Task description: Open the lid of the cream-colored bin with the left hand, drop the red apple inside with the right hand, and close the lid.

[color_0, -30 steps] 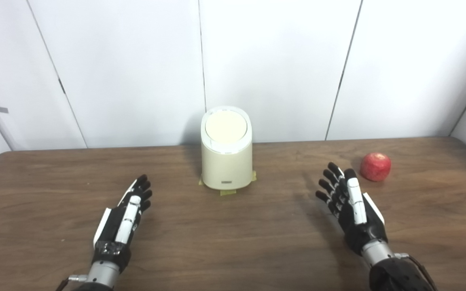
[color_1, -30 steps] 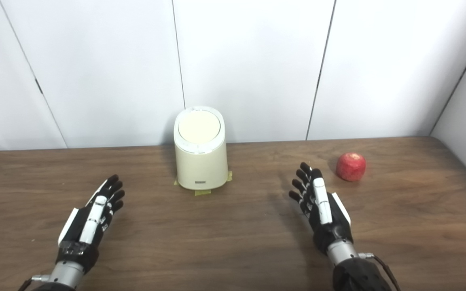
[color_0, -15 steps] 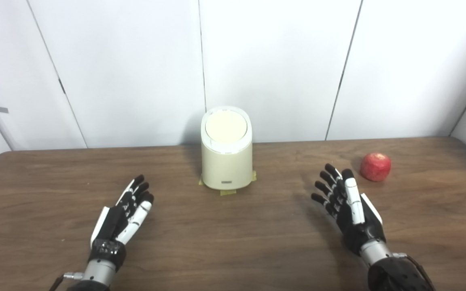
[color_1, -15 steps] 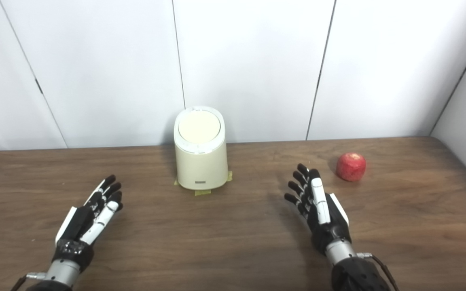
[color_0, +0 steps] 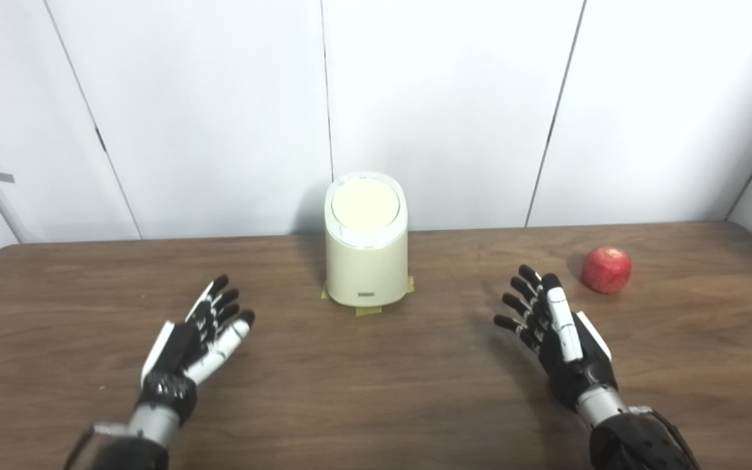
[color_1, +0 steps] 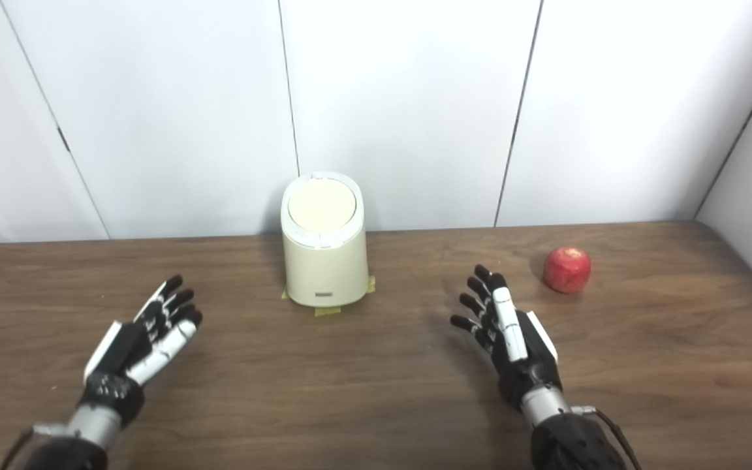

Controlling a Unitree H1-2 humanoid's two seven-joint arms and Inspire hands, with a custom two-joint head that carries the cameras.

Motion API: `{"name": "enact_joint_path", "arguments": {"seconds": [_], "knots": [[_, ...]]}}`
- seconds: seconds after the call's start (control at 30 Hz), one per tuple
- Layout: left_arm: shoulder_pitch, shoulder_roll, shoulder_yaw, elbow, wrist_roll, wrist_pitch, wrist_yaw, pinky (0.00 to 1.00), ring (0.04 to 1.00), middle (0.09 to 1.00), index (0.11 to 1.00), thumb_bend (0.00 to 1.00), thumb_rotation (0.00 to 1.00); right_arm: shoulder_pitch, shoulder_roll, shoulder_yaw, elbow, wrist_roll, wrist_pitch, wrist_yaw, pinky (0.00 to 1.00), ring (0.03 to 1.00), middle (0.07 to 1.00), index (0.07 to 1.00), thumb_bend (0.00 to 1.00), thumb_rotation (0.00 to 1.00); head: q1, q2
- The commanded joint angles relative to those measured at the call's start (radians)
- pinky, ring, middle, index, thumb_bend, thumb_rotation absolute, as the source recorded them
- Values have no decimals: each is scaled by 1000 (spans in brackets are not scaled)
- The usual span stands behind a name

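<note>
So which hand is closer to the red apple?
The right hand. It is open, near the apple, just left of it and closer to the robot. The left hand, also open, is far off, on the other side of the bin.

Bin (color_0: 365, 261) upright at table (color_0: 376, 391) back, lid (color_0: 365, 204) shut. Apple (color_0: 606, 269) far right. Left hand (color_0: 196, 339), right hand (color_0: 559, 336) spread, holding nothing.
</note>
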State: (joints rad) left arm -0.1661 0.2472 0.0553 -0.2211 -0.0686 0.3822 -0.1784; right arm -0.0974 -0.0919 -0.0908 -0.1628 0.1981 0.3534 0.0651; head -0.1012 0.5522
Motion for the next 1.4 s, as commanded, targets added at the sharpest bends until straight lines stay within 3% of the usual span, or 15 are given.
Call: {"name": "enact_joint_path", "arguments": {"seconds": [0.0, 0.13, 0.23, 0.4, 0.5, 0.73, 0.9, 1.07, 1.23, 1.37], "knots": [[-104, 39, 5, -55, -22, 31, -25, 918, 931, 969, 1000, 557, 528, -42, -1, 0, -23, 1, -30, 4, 794, 925, 962, 963, 494, 957, -1, 1], [-211, 68, 2, -44, -34, 80, -37, 920, 923, 981, 1000, 580, 485, -40, 3, 7, -32, -8, -25, 1, 817, 925, 958, 961, 492, 966, -2, 3], [-276, 99, -21, -22, -4, 84, -47, 912, 927, 987, 1000, 607, 509, -41, 2, 7, -33, -15, -24, -2, 812, 921, 955, 960, 493, 974, -3, 3], [-392, 128, -62, 45, 3, 87, -73, 902, 944, 999, 1000, 651, 440, -47, 5, -1, -33, -11, -8, -10, 794, 907, 944, 958, 477, 952, -10, 4], [-463, 136, -107, 90, 50, 88, -81, 874, 953, 994, 1000, 679, 451, -49, 6, -1, -30, -10, -7, -9, 797, 909, 947, 964, 475, 930, -9, 3], [-604, 133, -189, 212, 170, 87, -136, 885, 947, 993, 1000, 729, 301, -48, 8, 2, -33, -11, -2, -9, 800, 914, 948, 968, 510, 838, -6, -1], [-679, 112, -217, 292, 260, 88, -177, 909, 950, 996, 1000, 781, 234, -46, 3, 5, -29, -8, -11, 0, 800, 914, 952, 977, 538, 806, -9, -5], [-718, 42, -203, 348, 382, 88, -174, 923, 985, 1000, 1000, 805, 175, -45, 10, 7, -37, -7, -2, -6, 804, 908, 947, 974, 518, 807, -10, -6], [-766, 6, -241, 401, 525, 88, -177, 862, 986, 1000, 1000, 827, 183, -42, 10, 7, -38, -9, -5, -8, 809, 904, 941, 974, 529, 820, -12, -4], [-810, -14, -284, 467, 554, 78, -128, 887, 999, 1000, 1000, 852, 138, -43, 12, 5, -40, -7, -1, -10, 799, 899, 935, 976, 514, 821, -11, -4]]}}
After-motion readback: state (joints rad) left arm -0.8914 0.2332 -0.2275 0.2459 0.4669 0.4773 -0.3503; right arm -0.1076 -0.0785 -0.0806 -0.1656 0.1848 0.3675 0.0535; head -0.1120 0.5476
